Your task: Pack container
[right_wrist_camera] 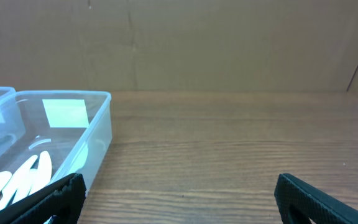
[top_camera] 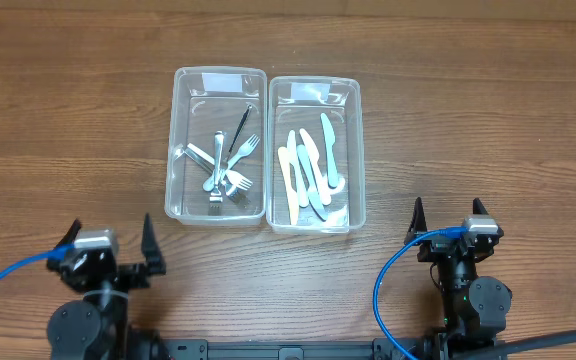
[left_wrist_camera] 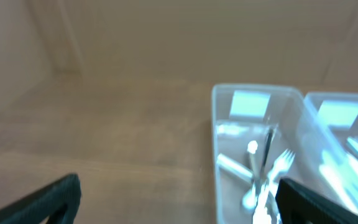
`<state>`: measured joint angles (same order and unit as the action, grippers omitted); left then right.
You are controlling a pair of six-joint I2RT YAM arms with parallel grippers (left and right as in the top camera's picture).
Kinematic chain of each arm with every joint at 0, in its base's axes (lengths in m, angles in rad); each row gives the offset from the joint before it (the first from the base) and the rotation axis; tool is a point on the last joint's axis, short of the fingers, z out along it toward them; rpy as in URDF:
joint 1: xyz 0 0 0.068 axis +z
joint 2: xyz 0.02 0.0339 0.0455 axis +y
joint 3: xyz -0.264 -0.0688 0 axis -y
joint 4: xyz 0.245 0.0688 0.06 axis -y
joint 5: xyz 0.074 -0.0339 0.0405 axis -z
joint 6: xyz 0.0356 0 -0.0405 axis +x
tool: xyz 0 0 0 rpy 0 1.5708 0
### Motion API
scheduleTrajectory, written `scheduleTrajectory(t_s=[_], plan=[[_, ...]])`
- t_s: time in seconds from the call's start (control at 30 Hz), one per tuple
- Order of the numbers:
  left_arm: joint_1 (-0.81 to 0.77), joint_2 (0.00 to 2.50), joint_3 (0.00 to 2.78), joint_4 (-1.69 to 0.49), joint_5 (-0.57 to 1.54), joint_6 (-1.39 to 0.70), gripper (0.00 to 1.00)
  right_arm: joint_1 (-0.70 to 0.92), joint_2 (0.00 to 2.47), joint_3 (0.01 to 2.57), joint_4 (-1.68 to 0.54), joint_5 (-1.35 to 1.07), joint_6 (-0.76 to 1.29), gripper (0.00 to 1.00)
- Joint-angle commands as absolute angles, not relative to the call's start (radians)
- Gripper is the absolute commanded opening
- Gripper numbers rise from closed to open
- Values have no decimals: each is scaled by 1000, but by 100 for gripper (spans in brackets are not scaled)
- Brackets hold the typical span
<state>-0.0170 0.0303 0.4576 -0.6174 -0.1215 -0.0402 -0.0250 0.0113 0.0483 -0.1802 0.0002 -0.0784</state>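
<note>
Tools both released: left tool and right tool spread wide, holding nothing.

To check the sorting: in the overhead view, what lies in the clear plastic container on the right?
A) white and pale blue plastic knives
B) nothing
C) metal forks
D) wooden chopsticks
A: the right clear plastic container holds white and pale blue plastic knives; the silver metal forks lie in the left clear plastic container.

left tub: carried one pale label at its far end, no writing legible. right tub: pale sticker, likewise unreadable. no other text was seen.
</note>
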Motion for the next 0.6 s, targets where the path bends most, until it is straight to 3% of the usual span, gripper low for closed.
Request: scheduleTrajectory(t_s=[0.0,0.23,0.57], plan=[[-5,4,314,-386,-13,21,100,-28,5,49,-174,-2,-76,100],[-5,3,95,-10,40,57,100,-28,5,49,-174,-2,-76,100],[-6,3,4,-75,35,0,100,-28,6,49,-174,-2,-76,100]])
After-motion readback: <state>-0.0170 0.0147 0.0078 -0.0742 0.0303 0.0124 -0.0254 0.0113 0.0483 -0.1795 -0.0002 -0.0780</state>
